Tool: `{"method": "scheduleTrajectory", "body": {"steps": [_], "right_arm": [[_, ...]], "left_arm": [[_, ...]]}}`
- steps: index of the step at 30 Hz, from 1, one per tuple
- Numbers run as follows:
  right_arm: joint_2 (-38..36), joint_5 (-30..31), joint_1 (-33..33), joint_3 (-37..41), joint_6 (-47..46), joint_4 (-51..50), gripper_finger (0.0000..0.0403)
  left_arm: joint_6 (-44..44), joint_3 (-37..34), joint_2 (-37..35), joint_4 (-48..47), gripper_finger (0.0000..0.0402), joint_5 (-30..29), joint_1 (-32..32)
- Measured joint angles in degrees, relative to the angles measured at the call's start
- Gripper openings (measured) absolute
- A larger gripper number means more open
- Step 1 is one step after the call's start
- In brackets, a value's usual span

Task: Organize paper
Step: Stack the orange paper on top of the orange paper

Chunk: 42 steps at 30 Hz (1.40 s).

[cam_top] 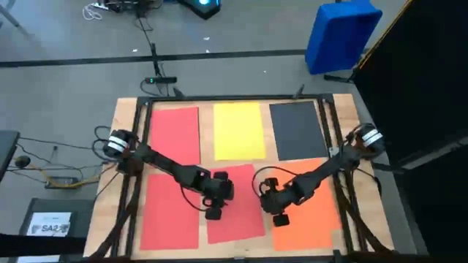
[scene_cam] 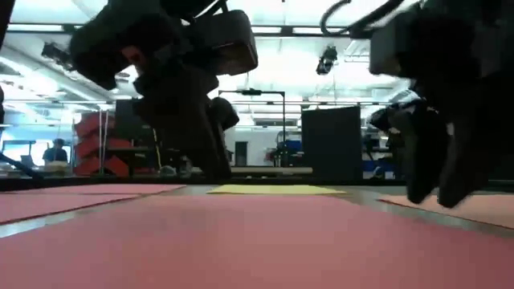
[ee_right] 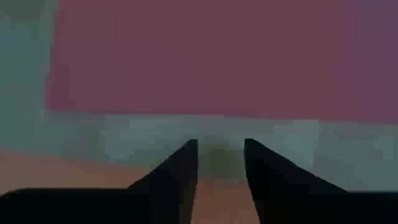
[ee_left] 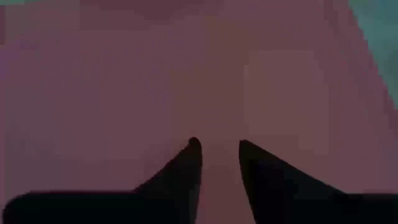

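Two grippers hover low, jaws slightly parted, nothing held: left gripper (cam_top: 216, 212) over tilted red sheet (cam_top: 241, 219) lower centre, right gripper (cam_top: 280, 217) at orange sheet (cam_top: 311, 212) edge.

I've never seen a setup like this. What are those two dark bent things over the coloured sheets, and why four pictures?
They are two robot arms, each ending in a two-fingered hand. One picture looks straight down on the table, one looks level across it, and the other two come from cameras on each wrist, looking past that arm's own fingers.

On the table lie sheets of paper: three red sheets, a yellow sheet, a dark grey sheet and an orange sheet.

The left hand is low over a red sheet, fingers slightly apart. The right hand is at the orange sheet's edge, fingers also apart. Neither visibly holds anything.

The blue bin sits on the floor beyond.
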<state>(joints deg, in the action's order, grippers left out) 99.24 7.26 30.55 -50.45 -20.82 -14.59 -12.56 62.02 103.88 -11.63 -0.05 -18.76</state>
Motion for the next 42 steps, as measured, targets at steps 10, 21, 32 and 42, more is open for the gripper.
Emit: {"method": "scheduleTrajectory", "body": {"steps": [10, 21, 32, 42], "right_arm": [[-0.69, -0.93, 0.31, 1.50, -2.71, -3.82, 0.0105], [-1.55, -4.78, 0.43, 1.65, -2.51, -7.39, 0.0105], [-2.35, -7.31, 0.47, 1.74, -1.95, -9.72, 0.0105], [-8.05, -5.80, 0.50, 2.27, -2.39, -10.09, 0.0105]], "left_arm": [[-0.10, 0.02, -0.02, 1.91, 0.0091, -1.77, 0.02], [-0.10, 0.02, -0.09, 2.00, 0.0091, -2.30, 0.02], [-0.12, 0.07, -0.11, 3.33, 0.0091, -2.94, 0.02], [-0.10, 0.09, -0.11, 5.21, 0.0091, -3.09, 0.02]]}}
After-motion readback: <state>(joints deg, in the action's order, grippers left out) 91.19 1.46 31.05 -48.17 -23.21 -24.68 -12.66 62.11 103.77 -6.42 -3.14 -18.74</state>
